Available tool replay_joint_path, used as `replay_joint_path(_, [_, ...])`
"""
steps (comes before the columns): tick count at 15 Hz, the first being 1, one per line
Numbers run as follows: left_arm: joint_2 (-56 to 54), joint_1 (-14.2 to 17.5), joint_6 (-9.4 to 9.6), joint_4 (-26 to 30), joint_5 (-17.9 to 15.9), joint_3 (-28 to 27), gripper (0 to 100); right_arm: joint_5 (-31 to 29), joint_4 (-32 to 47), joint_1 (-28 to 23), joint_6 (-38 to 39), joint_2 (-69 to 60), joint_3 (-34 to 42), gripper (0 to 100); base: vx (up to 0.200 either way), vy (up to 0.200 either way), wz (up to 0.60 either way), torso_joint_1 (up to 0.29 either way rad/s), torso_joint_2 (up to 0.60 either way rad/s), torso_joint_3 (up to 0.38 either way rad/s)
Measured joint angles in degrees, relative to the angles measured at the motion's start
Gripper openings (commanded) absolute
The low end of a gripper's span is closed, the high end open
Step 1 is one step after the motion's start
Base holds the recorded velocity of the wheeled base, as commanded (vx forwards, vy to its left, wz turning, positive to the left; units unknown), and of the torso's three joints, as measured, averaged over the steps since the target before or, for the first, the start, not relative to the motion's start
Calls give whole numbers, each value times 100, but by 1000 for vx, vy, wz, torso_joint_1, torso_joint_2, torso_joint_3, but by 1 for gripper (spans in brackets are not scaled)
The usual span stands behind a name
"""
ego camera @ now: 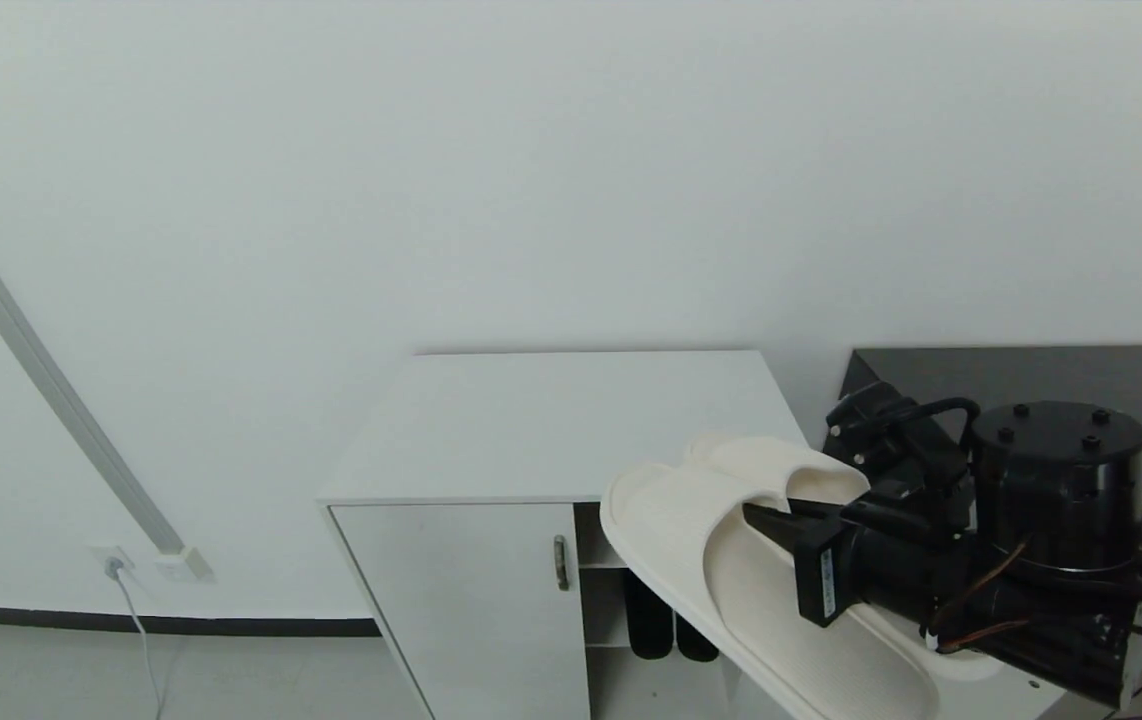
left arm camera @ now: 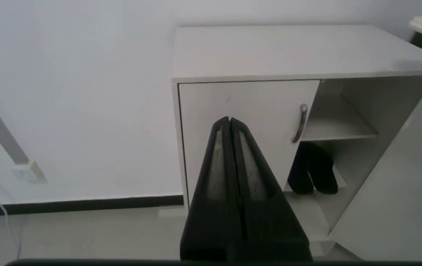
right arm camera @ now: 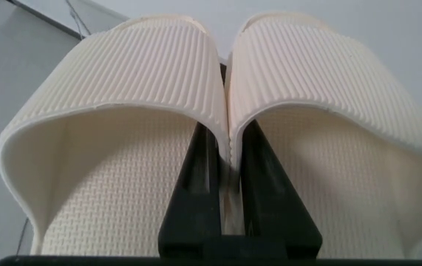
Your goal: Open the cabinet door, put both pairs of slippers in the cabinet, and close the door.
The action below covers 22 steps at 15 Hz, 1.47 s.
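Note:
A white cabinet (ego camera: 551, 430) stands against the wall, its left door (ego camera: 461, 600) shut and its right side open. A pair of black slippers (ego camera: 669, 625) stands on a shelf inside, the same black slippers (left arm camera: 315, 170) showing in the left wrist view. My right gripper (ego camera: 766, 520) is shut on a pair of cream slippers (ego camera: 721, 540), held side by side in front of the cabinet's open right side. Its fingers (right arm camera: 259, 185) pinch the inner edges of the cream slippers (right arm camera: 144, 96). My left gripper (left arm camera: 230, 122) is shut and holds nothing, facing the left door (left arm camera: 240, 137).
The opened right door (left arm camera: 410, 185) swings out beside the cabinet opening. A dark table top (ego camera: 1041, 385) sits to the cabinet's right. A wall socket with a cable (ego camera: 116, 568) and a grey conduit (ego camera: 41, 375) are on the wall at left.

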<state>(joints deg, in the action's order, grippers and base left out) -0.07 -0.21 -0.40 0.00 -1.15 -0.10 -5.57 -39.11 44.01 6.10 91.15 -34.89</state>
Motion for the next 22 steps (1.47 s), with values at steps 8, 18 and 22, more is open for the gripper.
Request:
replay_joint_path(8, [0, 7, -2, -5, 2, 0, 0, 7, 0, 1, -68, 6, 41, 0, 0, 0, 0, 0, 0, 0])
replay_joint_path(18, [0, 0, -9, -2, 2, 0, 0, 16, -82, 39, -84, 28, 113, 0, -100, 0, 0, 2, 3, 0])
replay_joint_path(22, [0, 2, -9, -7, 0, 0, 0, 7, -72, 23, -82, 39, 116, 0, 0, 0, 0, 0, 0, 0])
